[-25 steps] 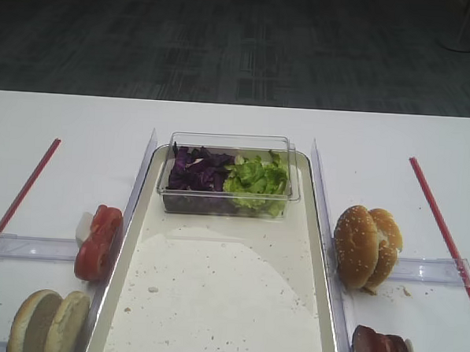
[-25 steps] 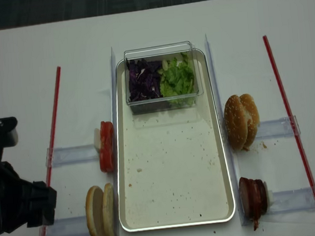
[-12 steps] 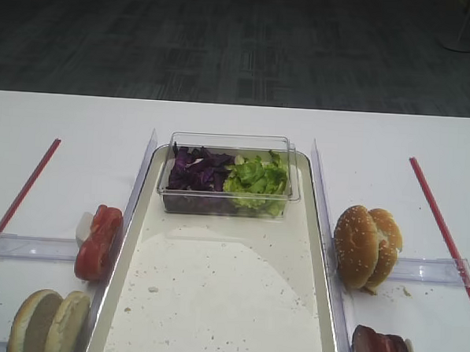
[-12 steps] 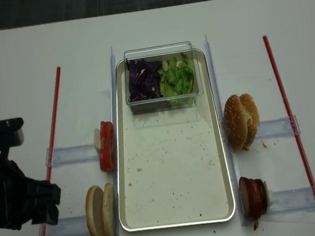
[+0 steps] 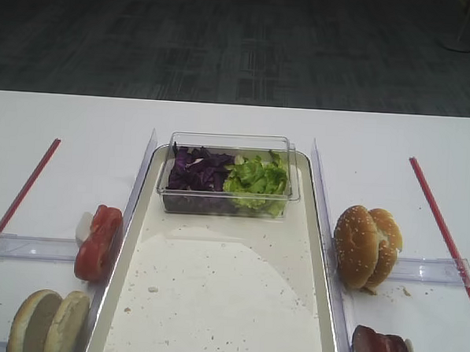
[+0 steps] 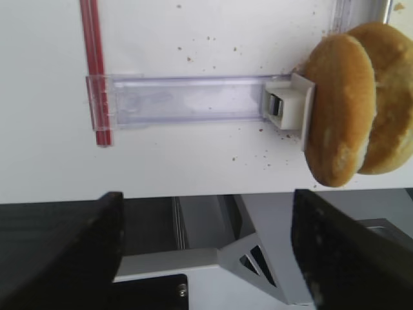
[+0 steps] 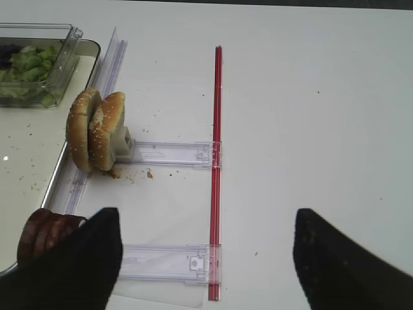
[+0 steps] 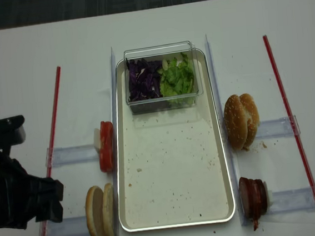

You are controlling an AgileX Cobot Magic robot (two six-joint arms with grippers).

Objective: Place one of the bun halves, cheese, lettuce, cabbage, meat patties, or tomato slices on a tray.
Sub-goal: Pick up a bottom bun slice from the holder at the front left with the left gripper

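Observation:
The long metal tray (image 8: pixel 177 205) (image 5: pixel 213 301) lies mid-table. At its far end a clear tub holds purple cabbage (image 8: pixel 143 80) (image 5: pixel 197 170) and green lettuce (image 8: pixel 177 78) (image 5: pixel 256 179). Two plain bun halves (image 8: pixel 101 212) (image 6: pixel 339 110) stand on edge left of the tray's near corner, with red tomato slices (image 8: pixel 106 146) (image 5: pixel 97 244) behind them. Meat patties (image 8: pixel 253 195) (image 7: pixel 45 232) stand at the near right. No cheese is in view. My left gripper (image 6: pixel 206 200) is open and empty over the table's front edge, left of the bun halves. My right gripper (image 7: pixel 205 219) is open and empty above the table right of the patties.
Sesame-seeded bun halves (image 8: pixel 241 121) (image 7: pixel 97 129) stand right of the tray. Clear plastic rails (image 6: pixel 187 97) (image 7: pixel 168 261) back each stack. Red strips (image 8: pixel 51 145) (image 7: pixel 216 161) run down both sides. The left arm (image 8: pixel 13 187) fills the near left corner.
In the realsense view the left arm has edged a little to the right, toward the plain bun halves. The food and the tray have not moved.

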